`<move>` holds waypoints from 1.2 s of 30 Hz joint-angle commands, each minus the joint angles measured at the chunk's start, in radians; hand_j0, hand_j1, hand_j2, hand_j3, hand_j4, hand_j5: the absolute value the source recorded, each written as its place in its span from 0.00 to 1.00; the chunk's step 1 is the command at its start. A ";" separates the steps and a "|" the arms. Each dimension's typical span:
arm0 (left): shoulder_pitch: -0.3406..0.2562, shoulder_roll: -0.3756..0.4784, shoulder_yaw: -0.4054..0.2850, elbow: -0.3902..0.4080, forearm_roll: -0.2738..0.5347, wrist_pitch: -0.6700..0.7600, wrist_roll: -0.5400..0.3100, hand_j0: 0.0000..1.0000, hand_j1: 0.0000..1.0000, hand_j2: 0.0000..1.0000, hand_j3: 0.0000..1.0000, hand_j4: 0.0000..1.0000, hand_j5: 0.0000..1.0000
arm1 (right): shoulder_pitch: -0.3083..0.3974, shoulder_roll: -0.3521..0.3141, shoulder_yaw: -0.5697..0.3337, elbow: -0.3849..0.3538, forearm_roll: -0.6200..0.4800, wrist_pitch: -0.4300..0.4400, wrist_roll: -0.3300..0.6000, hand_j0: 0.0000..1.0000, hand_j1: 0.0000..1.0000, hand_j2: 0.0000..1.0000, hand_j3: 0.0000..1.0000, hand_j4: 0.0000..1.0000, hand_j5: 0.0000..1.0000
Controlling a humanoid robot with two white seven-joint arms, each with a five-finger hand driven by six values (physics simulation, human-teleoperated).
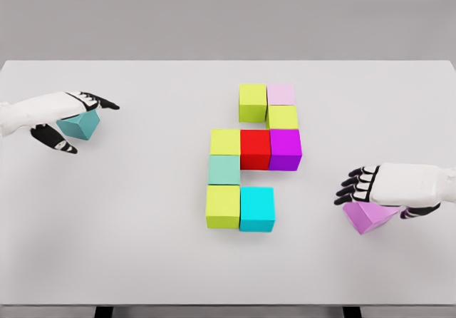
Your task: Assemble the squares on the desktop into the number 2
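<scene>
Several coloured cubes sit joined at the table's middle: a lime cube point(252, 102) and pale pink cube point(281, 94) on top, an olive-yellow cube point(283, 117), then a yellow cube point(225, 141), red cube point(255, 149) and magenta cube point(285, 149), a mint cube point(224, 169), and a lime cube point(223, 205) beside a cyan cube point(257, 208). My left hand point(71, 115) is open over a teal cube point(80, 125) at the far left. My right hand point(374, 190) is open over a tilted violet cube point(367, 216) at the right.
The white table point(128, 247) has its front edge near the bottom of the view and its back edge against a grey wall. Both outer cubes rest on the tabletop, well apart from the central group.
</scene>
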 commanded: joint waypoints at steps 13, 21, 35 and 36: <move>-0.034 -0.034 0.005 0.065 -0.023 0.001 -0.022 1.00 1.00 1.00 1.00 1.00 1.00 | 0.002 0.014 -0.001 0.000 0.034 0.001 0.011 0.91 0.91 0.91 0.91 0.91 0.91; -0.048 -0.091 0.007 0.126 -0.095 0.001 -0.022 1.00 1.00 1.00 1.00 1.00 1.00 | 0.000 0.019 -0.006 0.000 0.040 0.001 0.011 0.82 0.82 0.82 0.82 0.82 0.82; -0.061 -0.094 0.007 0.141 -0.169 0.001 -0.022 1.00 1.00 1.00 1.00 1.00 1.00 | -0.018 0.046 -0.028 -0.001 0.014 0.001 0.001 0.79 0.79 0.79 0.79 0.79 0.79; -0.063 -0.096 0.008 0.151 -0.178 0.001 -0.022 1.00 1.00 1.00 1.00 1.00 1.00 | -0.018 0.051 -0.028 -0.001 0.011 0.001 0.000 0.79 0.79 0.79 0.79 0.79 0.79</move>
